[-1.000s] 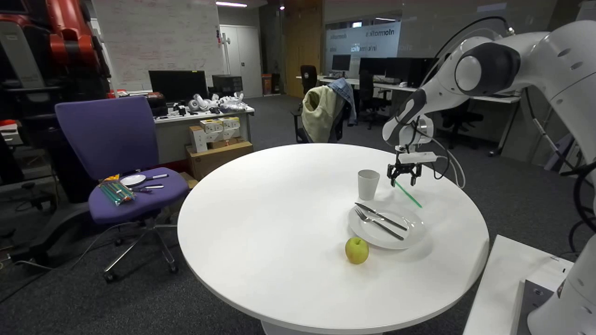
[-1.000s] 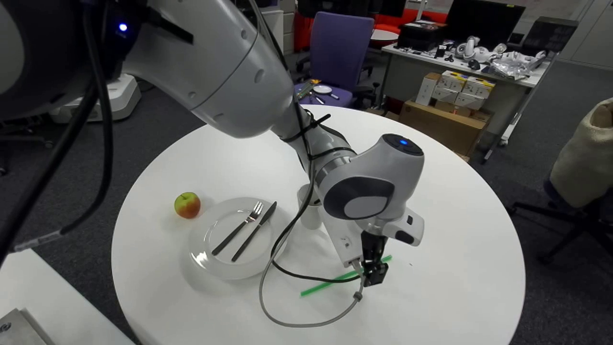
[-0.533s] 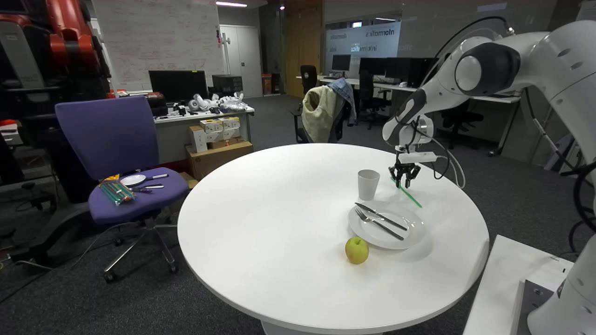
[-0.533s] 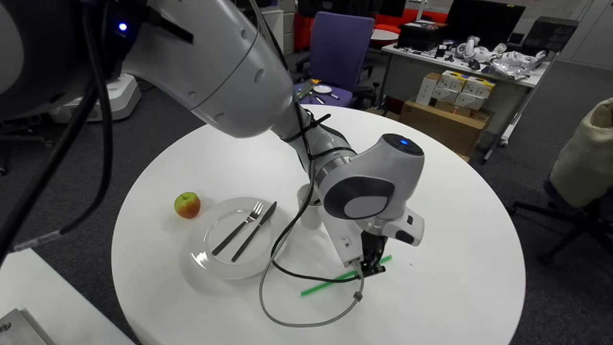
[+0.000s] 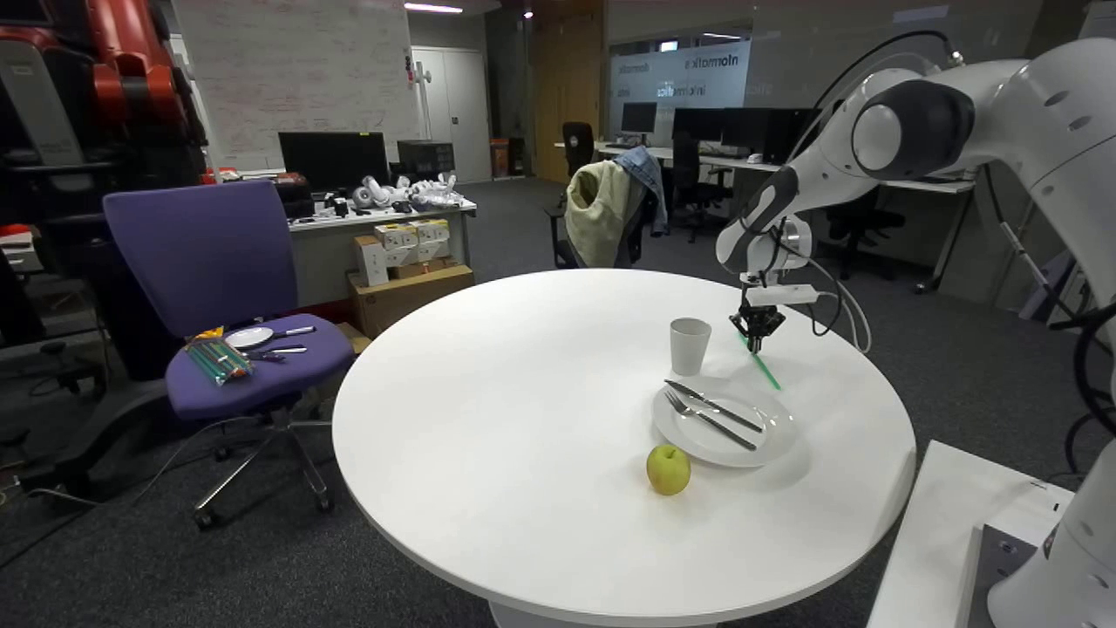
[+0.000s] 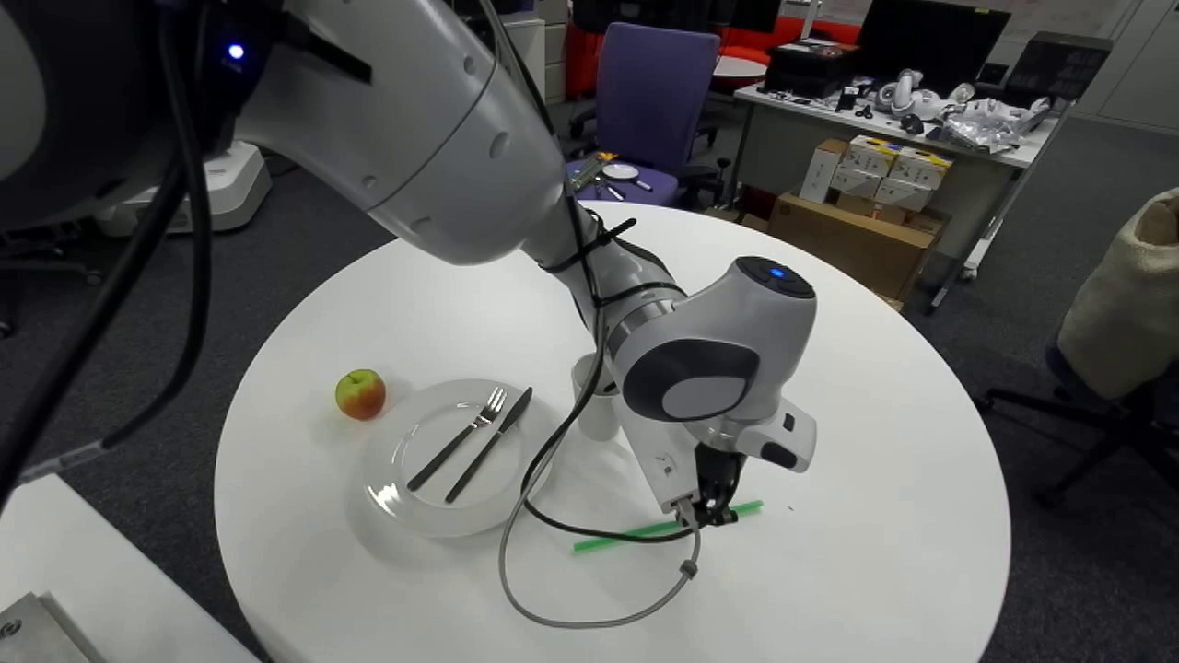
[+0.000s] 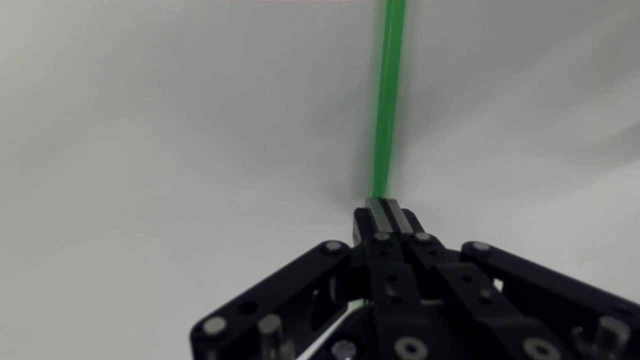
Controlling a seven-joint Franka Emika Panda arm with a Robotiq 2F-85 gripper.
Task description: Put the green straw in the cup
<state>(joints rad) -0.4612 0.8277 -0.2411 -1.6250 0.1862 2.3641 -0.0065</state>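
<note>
The green straw lies along the table top, and its width narrows where it meets my fingertips in the wrist view. My gripper is shut on it, pointing down, with the pads almost together. In an exterior view the straw sticks out on both sides of the gripper, partly covered by it and a cable. The cup, white and tapered, stands upright a short way from the gripper. Arm and cable hide part of the cup in an exterior view.
A wide white plate sits close to the cup and straw, bearing a knife and a fork. Beside the plate is an apple. All stand on a round white table. A loose cable loop hangs by the wrist.
The gripper's jaws have come together from wide apart, closing on the straw. The straw has turned slightly on the table. The arm itself, cup, plate and apple stay where they were.
</note>
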